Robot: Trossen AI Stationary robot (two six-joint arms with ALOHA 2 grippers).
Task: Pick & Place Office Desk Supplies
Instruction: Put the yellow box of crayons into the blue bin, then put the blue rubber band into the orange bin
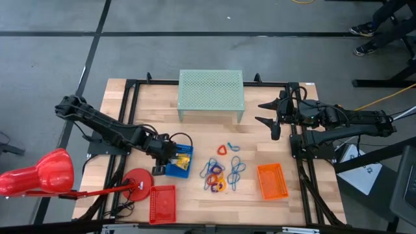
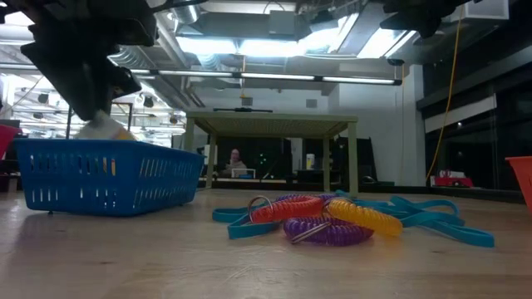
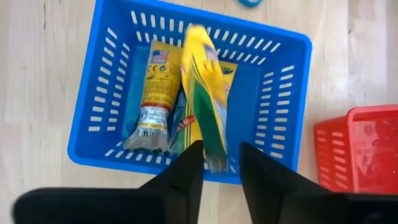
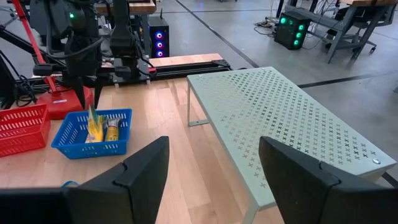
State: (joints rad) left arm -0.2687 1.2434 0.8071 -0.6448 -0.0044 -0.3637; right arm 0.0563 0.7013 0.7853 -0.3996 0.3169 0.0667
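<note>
My left gripper hangs open over the blue tray, fingers pointing down. A yellow-and-green pack stands tilted in that tray, its lower end on the tray floor and its upper end between my fingertips. A yellow tube-like pack lies flat beside it. Coiled red, orange and purple loops and blue bands lie in a heap mid-table, also visible in the low view. My right gripper waits open in the air by the green shelf's right end. My left gripper stands with its fingers on either side of the yellow-and-green pack's upper end, coming from above. The gap is wider than the pack. The pack lies close to one finger; whether it touches I cannot tell.
A pale green perforated shelf stands at the table's far middle. An orange tray sits near right, a red tray near left, and a red desk lamp beside the blue tray. Bare wood lies between shelf and loops.
</note>
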